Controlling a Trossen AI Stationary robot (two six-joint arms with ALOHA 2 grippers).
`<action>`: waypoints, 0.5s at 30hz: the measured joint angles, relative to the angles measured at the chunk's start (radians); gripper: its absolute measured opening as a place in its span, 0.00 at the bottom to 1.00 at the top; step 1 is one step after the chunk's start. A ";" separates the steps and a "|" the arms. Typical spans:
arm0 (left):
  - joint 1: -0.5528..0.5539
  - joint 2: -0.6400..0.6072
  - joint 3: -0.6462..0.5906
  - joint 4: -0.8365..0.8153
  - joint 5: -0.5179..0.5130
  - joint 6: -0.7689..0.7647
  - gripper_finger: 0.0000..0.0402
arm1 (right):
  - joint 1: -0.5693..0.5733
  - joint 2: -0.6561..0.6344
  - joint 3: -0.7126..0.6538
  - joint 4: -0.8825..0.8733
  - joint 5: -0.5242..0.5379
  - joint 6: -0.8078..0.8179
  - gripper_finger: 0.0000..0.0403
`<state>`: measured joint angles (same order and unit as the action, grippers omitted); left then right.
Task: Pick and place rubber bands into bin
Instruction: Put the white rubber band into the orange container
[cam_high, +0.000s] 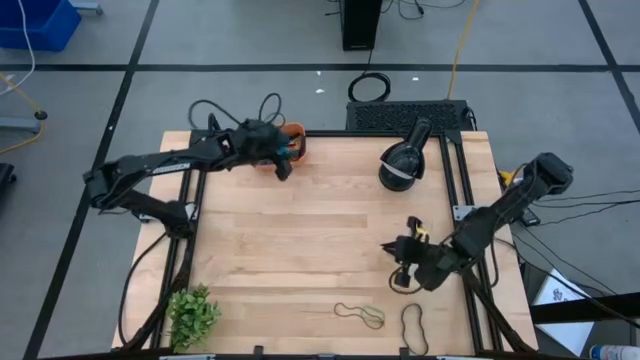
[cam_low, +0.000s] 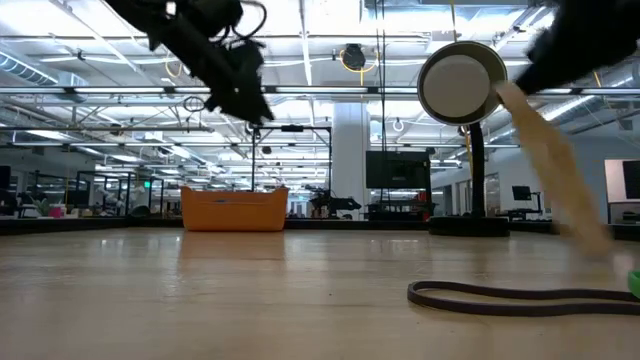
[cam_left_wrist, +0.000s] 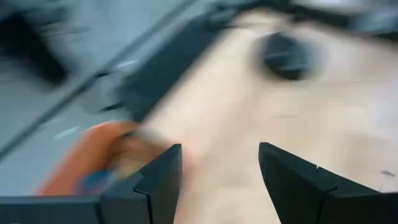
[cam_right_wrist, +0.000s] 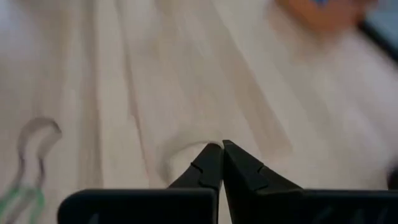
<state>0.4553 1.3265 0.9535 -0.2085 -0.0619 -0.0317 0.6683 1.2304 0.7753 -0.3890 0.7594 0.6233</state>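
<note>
A: What is the setting?

B: A pale wooden table (cam_high: 300, 240) stands on a grey floor. In the low view a large hall with ceiling lights and desks lies behind it. A black desk lamp (cam_high: 403, 160) sits near the table's far right side, and a small green plant (cam_high: 192, 312) at its near left corner.

A: Where is the bin?

B: The orange bin (cam_high: 291, 141) rests at the far edge of the table, left of centre. Something blue shows inside it; I cannot tell what else it holds.

A: And the rubber bands?

B: Two lie loose near the front edge. A dark and green twisted band (cam_high: 360, 315) is right of centre, and a black band (cam_high: 414, 328) is just to its right. In the low view a dark band (cam_low: 520, 296) lies flat on the wood close to the camera.

A: What are the arms doing?

B: The left gripper (cam_high: 282, 166) is just beside the bin, its fingers (cam_left_wrist: 160, 180) spread apart with nothing between them. The right gripper (cam_high: 400, 270) is over the right side of the table, beyond the two loose bands. Its fingers (cam_right_wrist: 244, 167) are pressed together at the tips. A pale loop shows just in front of them, too blurred to say whether it is gripped.
</note>
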 joint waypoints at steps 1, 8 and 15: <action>-0.009 -0.011 0.000 0.014 0.077 0.001 0.54 | -0.020 -0.003 0.000 0.073 0.000 -0.090 0.00; -0.179 -0.002 0.000 0.153 0.349 0.082 0.54 | -0.125 -0.008 0.002 0.530 -0.001 -0.640 0.00; -0.370 0.077 -0.001 0.339 0.350 0.158 0.54 | -0.186 -0.007 0.002 0.680 -0.009 -0.833 0.00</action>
<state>0.0852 1.4037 0.9527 0.1305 0.2877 0.1267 0.4821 1.2232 0.7769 0.2906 0.7500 -0.2094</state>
